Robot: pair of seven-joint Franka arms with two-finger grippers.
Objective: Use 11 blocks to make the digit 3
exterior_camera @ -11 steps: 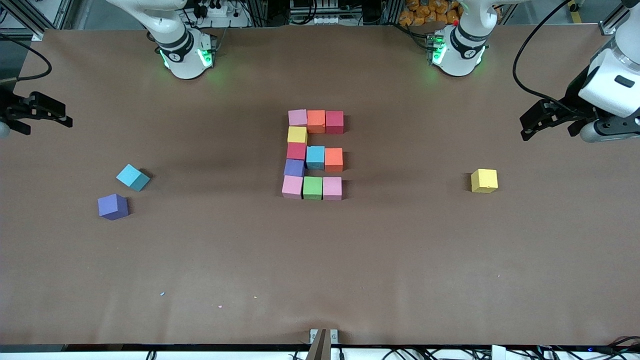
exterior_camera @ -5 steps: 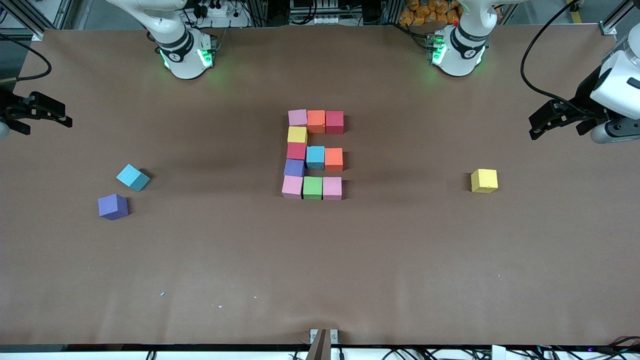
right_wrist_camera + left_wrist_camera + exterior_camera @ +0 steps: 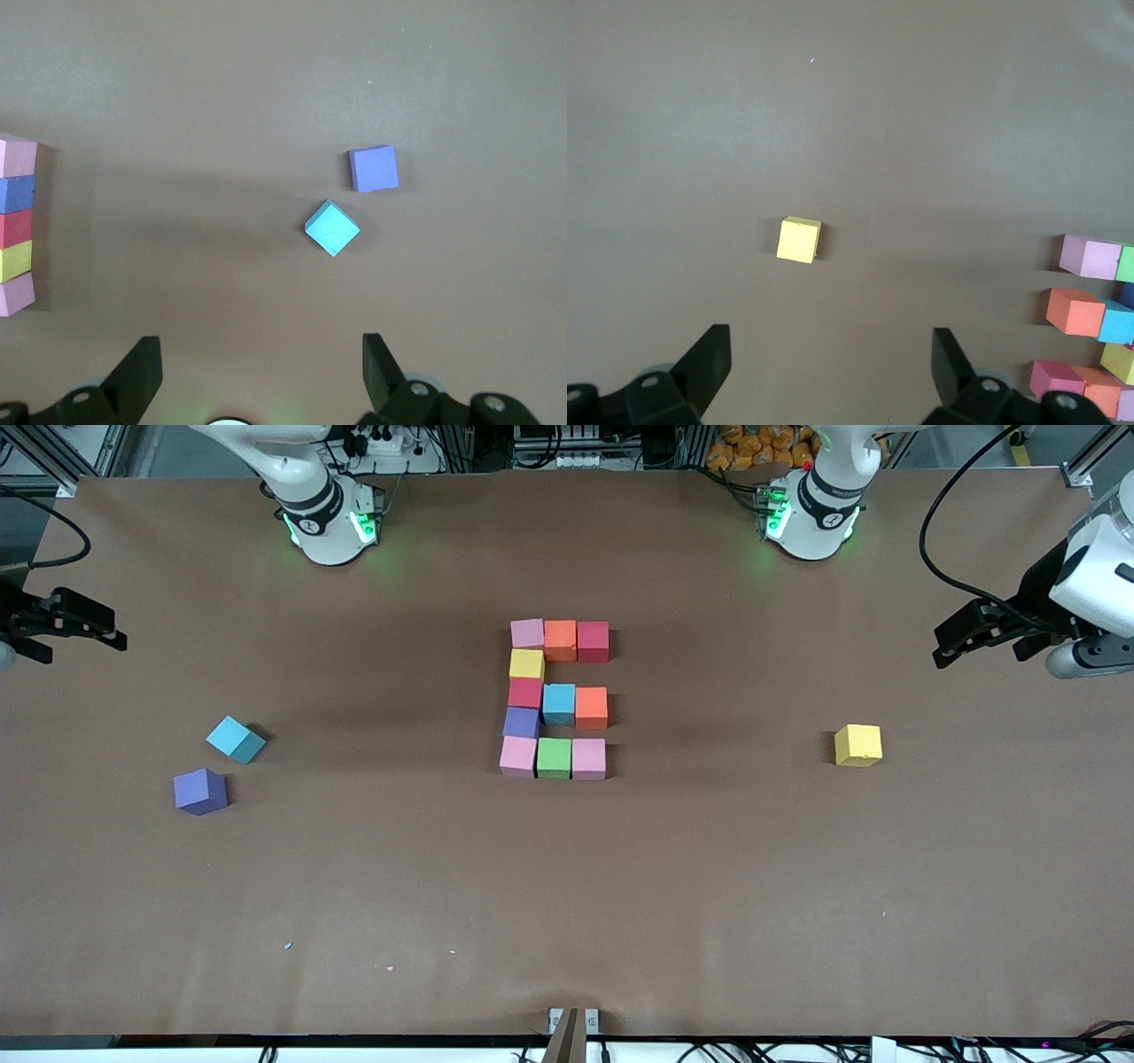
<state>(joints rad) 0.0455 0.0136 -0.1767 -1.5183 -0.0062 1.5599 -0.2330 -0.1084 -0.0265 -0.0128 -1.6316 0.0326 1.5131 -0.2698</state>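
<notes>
Brown paper-covered table (image 3: 567,886), eleven-cube figure done mid-table, both arms parked wide.
Nearest the front cam: small matte purple cube (image 3: 200,791) and tilted light-blue cube (image 3: 235,739), spare, near the right gripper (image 3: 66,624), which hangs over its table end w/ fingers spread wide, empty. Loose yellow cube (image 3: 858,745) sits near the left gripper (image 3: 974,633), also splayed wide, nothing held, over the left arm's end. Multicoloured blocky digit 3 (image 3: 556,700) lies well apart from both grippers, between them. Cubes look light, foam-like, prob. slightly squashy w/ grippy faces; best pinched on two flat sides, squared to the jaws. Blue one needs wrist turn. Hard to tell: right gripper partly cut off at frame edge; wrist views crop the figure.
</notes>
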